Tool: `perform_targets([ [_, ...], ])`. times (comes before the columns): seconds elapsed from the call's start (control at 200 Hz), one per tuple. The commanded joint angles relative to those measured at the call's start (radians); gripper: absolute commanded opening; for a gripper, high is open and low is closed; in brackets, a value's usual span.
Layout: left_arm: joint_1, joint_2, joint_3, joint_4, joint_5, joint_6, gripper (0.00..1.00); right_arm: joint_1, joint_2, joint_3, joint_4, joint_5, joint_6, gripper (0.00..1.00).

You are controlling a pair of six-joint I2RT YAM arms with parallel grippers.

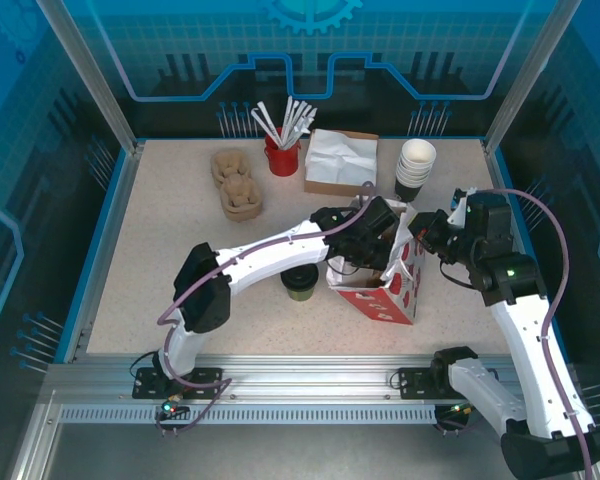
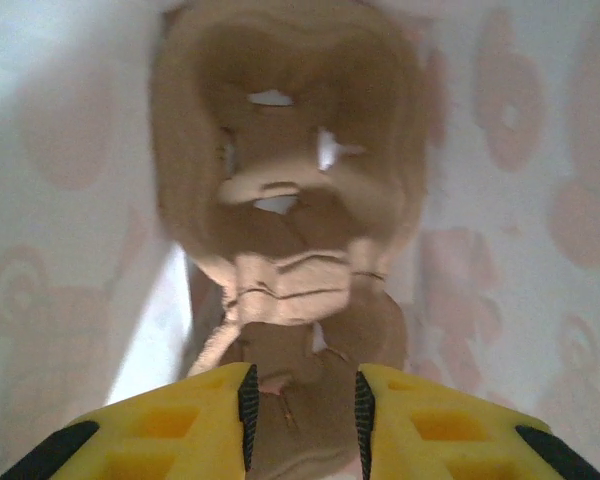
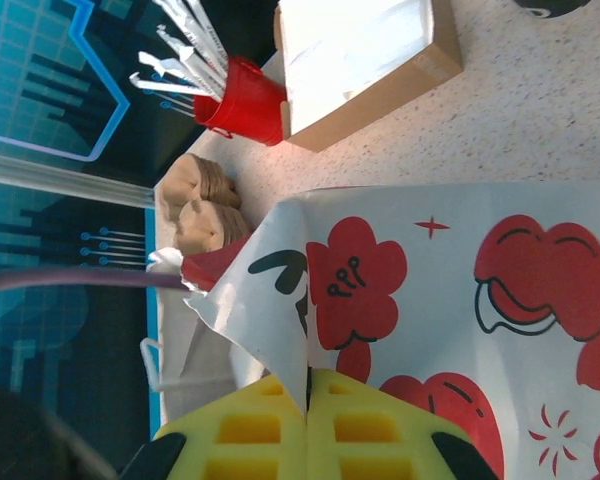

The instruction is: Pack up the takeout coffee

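Takeout coffee [image 1: 300, 283]: upright mid-worktop [image 1: 160, 250], beside paper bag [image 1: 385, 295].
Right gripper [image 3: 307, 385]: pinched closed on bag rim.
Left gripper [image 2: 302, 385]: inside bag, jaws astride pulp cup carrier [image 2: 290, 200]; still closing.

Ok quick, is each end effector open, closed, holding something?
Left end effector: inside the paper bag at a cardboard carrier; partly open, still closing.
Right end effector: closed on the paper bag's edge.
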Motion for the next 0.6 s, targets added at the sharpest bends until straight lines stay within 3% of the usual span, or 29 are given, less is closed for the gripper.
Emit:
perform_targets([
  [0.0, 0.007, 0.033, -0.015, 0.005, 0.010, -0.041, 0.33, 0.019, -0.020, -0.014, 0.056, -0.074, -0.016, 0.00],
  [0.59, 0.005, 0.090, -0.108, 0.139, 0.090, -0.039, 0.30, 0.019, 0.020, -0.044, 0.148, -0.193, -0.072, 0.00],
])
